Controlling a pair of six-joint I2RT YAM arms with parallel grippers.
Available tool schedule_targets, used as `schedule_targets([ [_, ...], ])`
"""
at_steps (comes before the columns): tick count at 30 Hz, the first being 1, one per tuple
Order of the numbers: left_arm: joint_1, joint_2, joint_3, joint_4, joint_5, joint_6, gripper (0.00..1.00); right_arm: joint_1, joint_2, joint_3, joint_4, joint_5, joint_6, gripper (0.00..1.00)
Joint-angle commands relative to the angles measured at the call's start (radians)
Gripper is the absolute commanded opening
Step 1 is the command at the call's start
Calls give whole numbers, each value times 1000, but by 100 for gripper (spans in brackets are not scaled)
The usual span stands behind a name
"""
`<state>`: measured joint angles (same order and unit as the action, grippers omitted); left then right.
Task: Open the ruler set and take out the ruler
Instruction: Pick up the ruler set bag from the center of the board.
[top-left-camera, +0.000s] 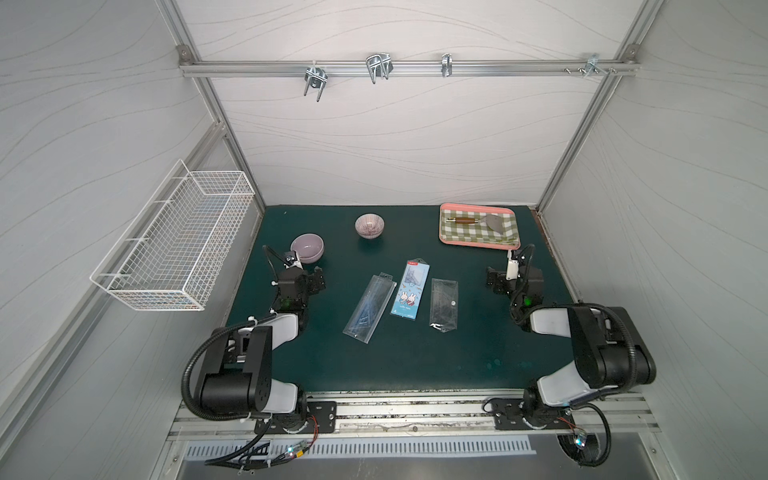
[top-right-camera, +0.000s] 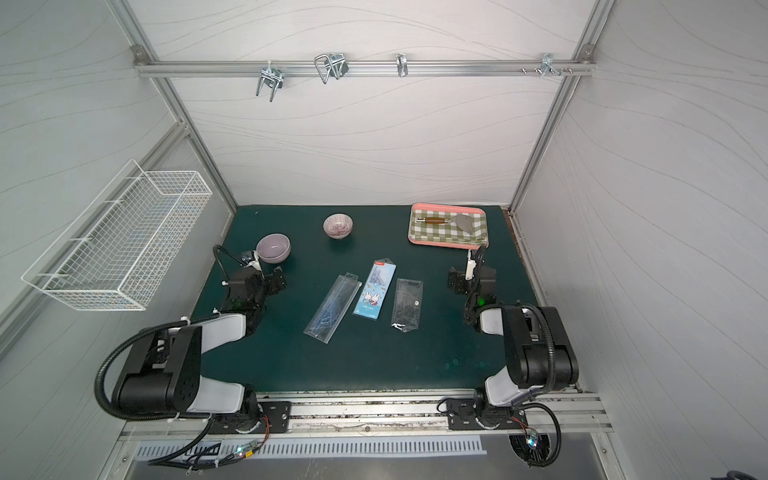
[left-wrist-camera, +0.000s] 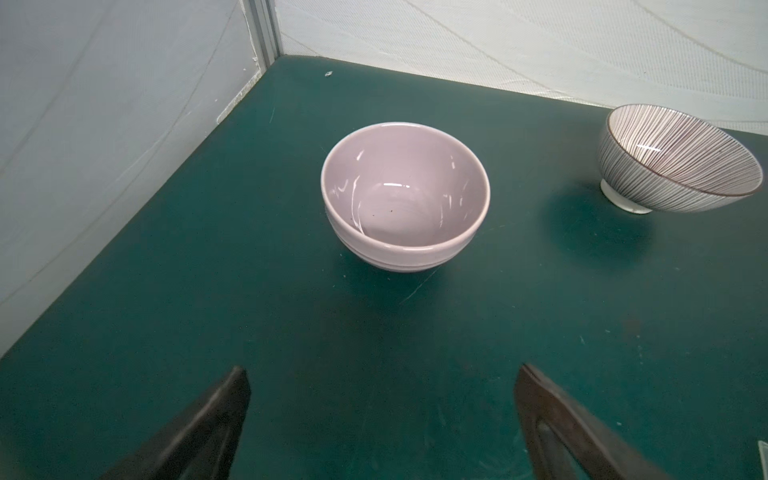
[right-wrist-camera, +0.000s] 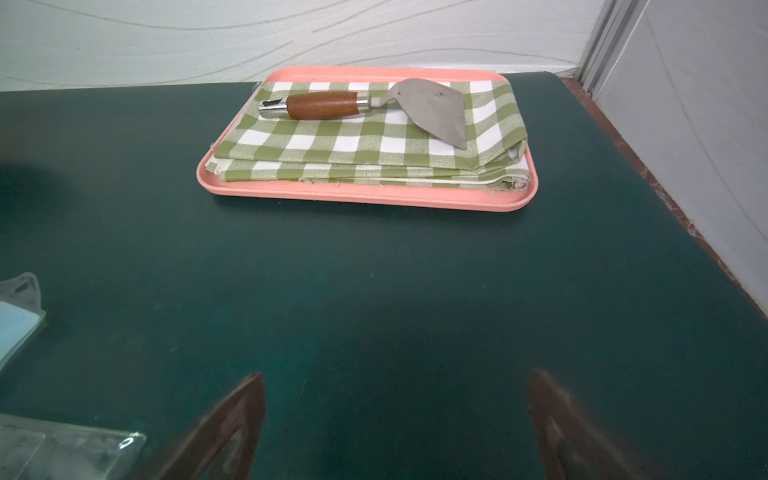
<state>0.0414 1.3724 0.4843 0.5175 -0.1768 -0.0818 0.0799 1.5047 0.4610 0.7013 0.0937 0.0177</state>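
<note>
Three flat packs lie side by side mid-table in both top views. One is a long clear case (top-left-camera: 369, 306) with bluish rulers showing through it. The middle one is a blue-card ruler set (top-left-camera: 410, 289) printed with cartoon rabbits. The third is a clear snap pouch (top-left-camera: 444, 305). All three look closed, and which one the task means I cannot tell. My left gripper (top-left-camera: 318, 280) hovers left of them, open and empty, facing a lilac bowl (left-wrist-camera: 405, 195). My right gripper (top-left-camera: 492, 280) hovers right of them, open and empty. The right wrist view catches the blue pack's edge (right-wrist-camera: 16, 328) and the pouch's corner (right-wrist-camera: 62, 449).
A striped bowl (top-left-camera: 369, 225) stands at the back middle. A pink tray (top-left-camera: 478, 246) at the back right holds a folded green checked cloth and a wood-handled scraper (right-wrist-camera: 374, 104). A white wire basket (top-left-camera: 174, 245) hangs on the left wall. Metal hooks hang from the rear rail.
</note>
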Motion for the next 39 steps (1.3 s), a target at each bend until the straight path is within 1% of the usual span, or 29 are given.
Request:
schedule_targets([
  [1, 5, -93, 103, -137, -24, -5, 100, 7, -73, 52, -116, 18, -6, 99],
  [3, 5, -136, 143, -202, -26, -12, 100, 10, -118, 74, -174, 30, -1, 99],
  [6, 5, -175, 206, -308, 5, -25, 100, 13, -210, 128, -266, 24, 11, 99],
  [10, -3, -197, 299, -441, 86, -58, 100, 49, -284, 263, -473, -8, 37, 99],
  [12, -31, -200, 354, -508, 113, -75, 100, 93, -286, 322, -557, -5, 34, 99],
  [14, -84, -202, 417, -574, 111, -75, 100, 138, -276, 388, -640, -11, 37, 99],
  [16, -140, -195, 480, -641, 112, -72, 100, 175, -258, 436, -707, -45, 52, 99],
  [17, -164, -187, 515, -674, 136, -65, 100, 196, -249, 458, -733, -65, 64, 99],
  [20, -199, -152, 630, -800, 191, -54, 100, 253, -214, 502, -792, -132, 101, 99],
  [23, -214, -129, 711, -910, 230, -42, 99, 318, -173, 538, -838, -172, 130, 99],
  [25, -219, -122, 733, -957, 241, -51, 100, 355, -144, 554, -851, -213, 152, 99],
  [28, -234, -120, 727, -990, 236, -91, 100, 416, -92, 561, -836, -278, 187, 99],
  [31, -283, -112, 718, -1022, 183, -112, 100, 467, -29, 570, -810, -321, 212, 99],
  [33, -312, -100, 713, -1047, 176, -124, 99, 490, 14, 571, -777, -363, 233, 98],
  [37, -388, -79, 685, -1097, 131, -146, 94, 523, 119, 594, -727, -450, 272, 93],
  [39, -411, -71, 649, -1097, 141, -171, 92, 533, 170, 610, -715, -471, 278, 90],
])
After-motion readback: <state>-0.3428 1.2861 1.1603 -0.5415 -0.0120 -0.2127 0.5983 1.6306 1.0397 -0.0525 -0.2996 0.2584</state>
